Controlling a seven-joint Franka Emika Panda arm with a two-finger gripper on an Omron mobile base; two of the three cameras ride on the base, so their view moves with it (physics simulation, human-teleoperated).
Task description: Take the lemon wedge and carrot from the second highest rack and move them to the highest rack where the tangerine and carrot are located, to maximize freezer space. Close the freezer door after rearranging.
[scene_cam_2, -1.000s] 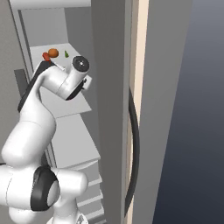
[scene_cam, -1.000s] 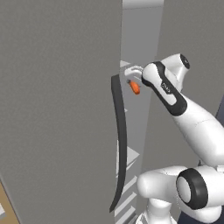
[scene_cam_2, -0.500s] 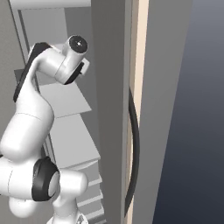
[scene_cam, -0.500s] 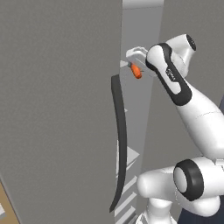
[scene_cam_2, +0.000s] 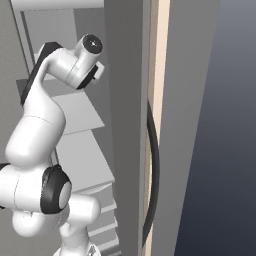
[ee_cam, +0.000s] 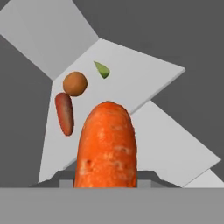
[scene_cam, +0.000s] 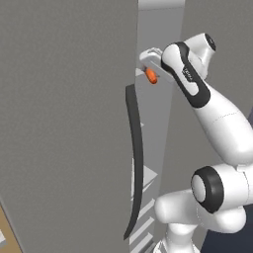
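freezer door (scene_cam: 64, 123) open, dark handle (scene_cam: 136, 163) at its edge; arm reaches into freezer (scene_cam_2: 117, 100) at the upper racks; gripper (scene_cam: 149, 64) clamped on carrot (ee_cam: 106, 146), held above a rack (ee_cam: 131, 78); on that rack: second carrot (ee_cam: 64, 113), tangerine (ee_cam: 75, 83) just beside it, green wedge (ee_cam: 101, 69) nearby

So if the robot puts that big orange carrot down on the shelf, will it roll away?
Maybe a little. The carrot in the gripper looks round and smooth, so it could roll sideways, though its tapered shape would probably curve it round rather than far. It looks stiff, not bendy. The round tangerine on the shelf seems likelier to roll if bumped.
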